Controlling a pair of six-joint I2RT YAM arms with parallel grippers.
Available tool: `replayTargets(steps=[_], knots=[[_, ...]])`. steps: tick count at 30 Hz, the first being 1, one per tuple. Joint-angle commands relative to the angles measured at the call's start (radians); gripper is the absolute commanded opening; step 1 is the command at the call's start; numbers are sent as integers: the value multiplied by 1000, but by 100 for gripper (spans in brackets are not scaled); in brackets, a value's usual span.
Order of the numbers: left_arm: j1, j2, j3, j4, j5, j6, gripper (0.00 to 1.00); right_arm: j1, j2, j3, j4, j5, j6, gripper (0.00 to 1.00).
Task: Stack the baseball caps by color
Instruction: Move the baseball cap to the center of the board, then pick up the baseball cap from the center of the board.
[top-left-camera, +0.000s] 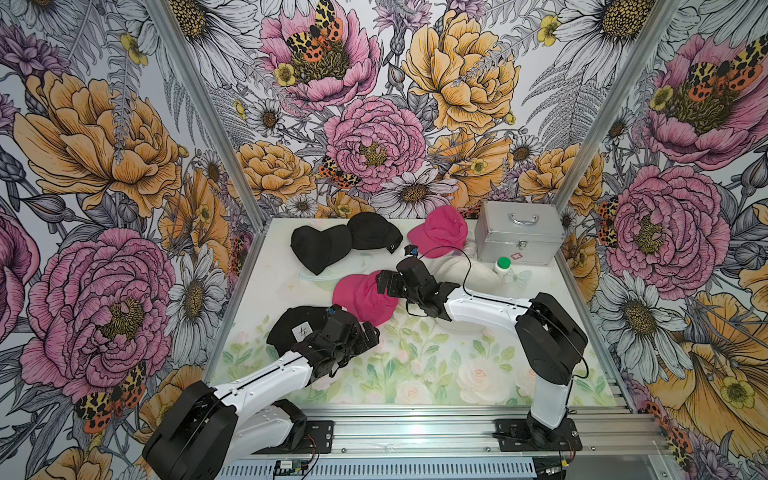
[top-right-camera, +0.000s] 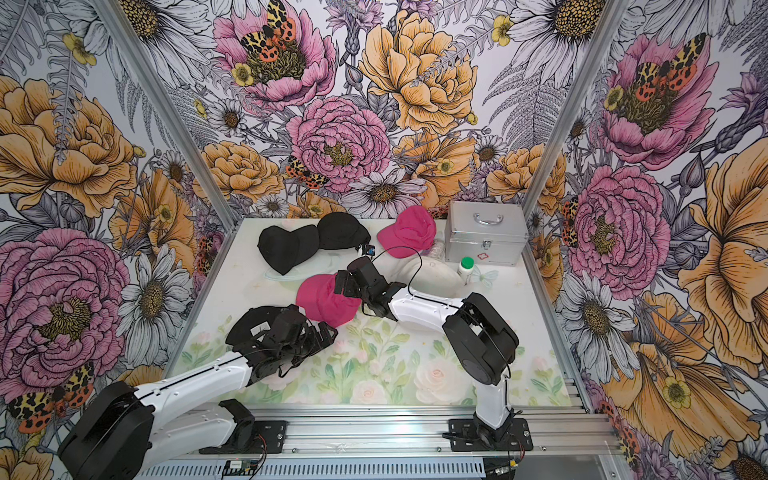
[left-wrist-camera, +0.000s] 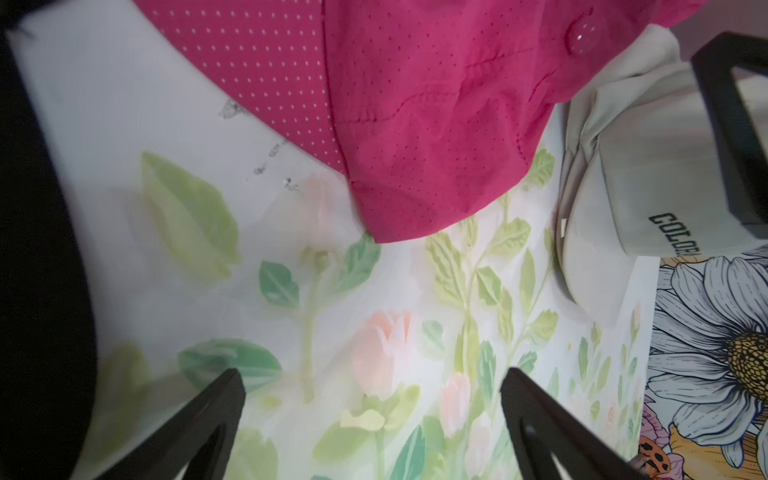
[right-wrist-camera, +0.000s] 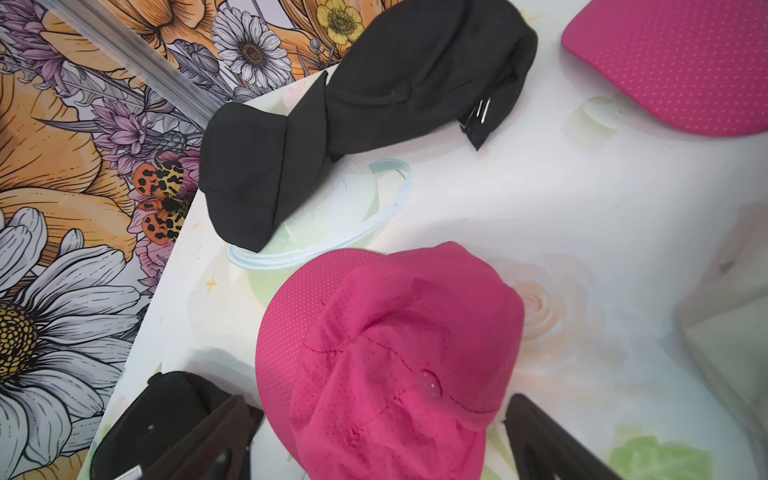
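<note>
Right gripper (top-left-camera: 385, 284) (top-right-camera: 345, 286), jaws wide, hangs over the middle pink cap (top-left-camera: 357, 297) in both top views; left gripper (top-left-camera: 368, 332), wide too, sits by a near-left black cap (top-left-camera: 282, 332). Two black caps (top-left-camera: 320, 245), a far pink cap (top-left-camera: 440, 232) and case (top-left-camera: 519, 237) crowd the far edge; the table (top-left-camera: 436, 374) lies open near right. Left wrist: fingers (left-wrist-camera: 208, 415) spread over bare table, pink cap's edge just beyond, cream cap (left-wrist-camera: 648, 187) to the right. Right wrist: fingers (right-wrist-camera: 540, 436) flank the pink cap's crown; contact unclear.
</note>
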Motion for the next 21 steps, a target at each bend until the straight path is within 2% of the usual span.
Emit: replayTargets(steps=[1,8,14,17,21], knots=[[35,-17,-36,72,48,-14,99,-6,22,26,8,73,29,99],[207,-66,-108,30,76,80,99,-8,76,27,42,25,23,98],[350,-109,-108,-3,132,184,99,-8,125,47,47,41,49,98],[374,-96,-86,6,165,212,99,-8,157,64,66,15,49,97],[374,-86,-74,65,207,199,99,-8,188,67,151,-33,48,92]])
